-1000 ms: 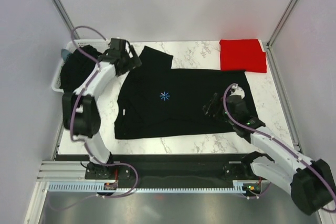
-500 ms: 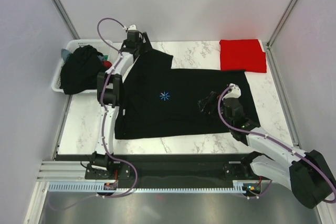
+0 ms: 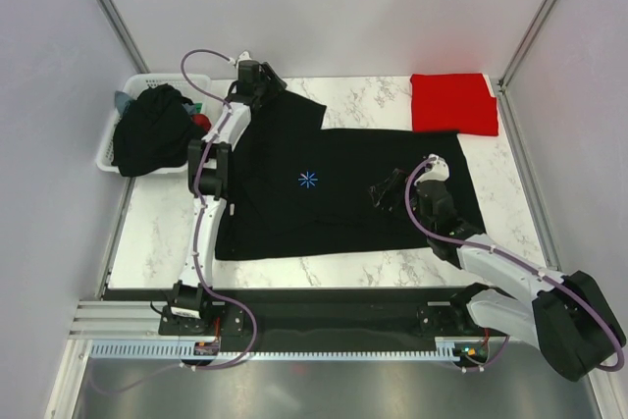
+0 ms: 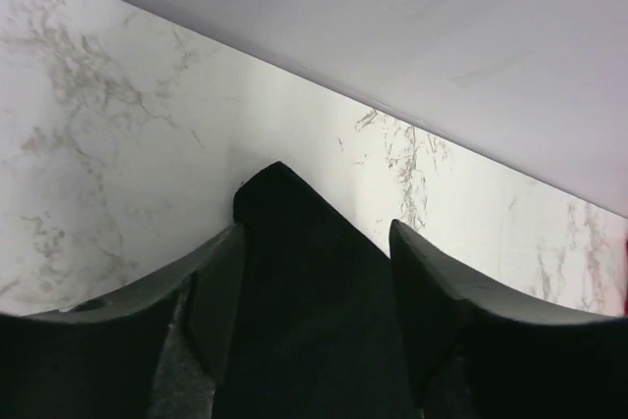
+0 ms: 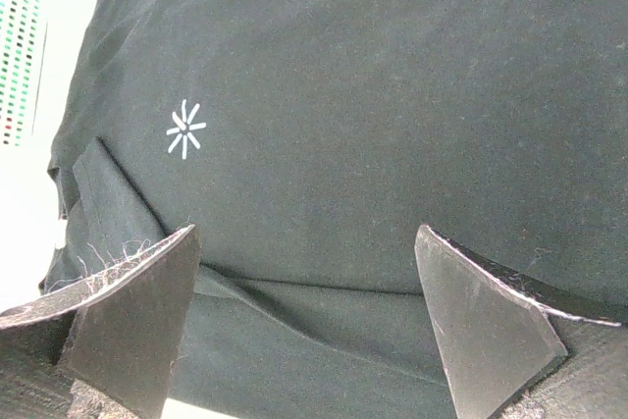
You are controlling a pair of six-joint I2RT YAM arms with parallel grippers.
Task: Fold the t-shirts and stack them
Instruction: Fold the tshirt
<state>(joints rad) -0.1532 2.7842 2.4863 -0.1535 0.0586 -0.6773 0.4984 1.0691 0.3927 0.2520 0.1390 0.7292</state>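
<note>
A black t-shirt [image 3: 343, 193] with a light-blue starburst [image 3: 308, 180] lies spread flat on the marble table. Its far-left sleeve [image 3: 291, 110] points toward the back wall. My left gripper [image 3: 265, 81] is at that sleeve's far corner. In the left wrist view the gripper [image 4: 316, 228] is open and straddles the cloth corner [image 4: 294, 282]. My right gripper [image 3: 384, 192] hovers low over the shirt's right half. It stands wide open [image 5: 306, 233] above a crease [image 5: 314, 291], with the starburst [image 5: 183, 129] ahead. A folded red t-shirt [image 3: 452, 102] lies at the back right.
A white slotted basket [image 3: 105, 144] at the left edge holds a heap of dark clothes [image 3: 149, 130]. Bare marble [image 3: 162, 233] shows left of the shirt and along the front edge. Frame posts stand at both back corners.
The left arm swung from beside the basket out to the sleeve's far corner, and its jaws have narrowed around the cloth. The right gripper crept left over the shirt, still wide open.
</note>
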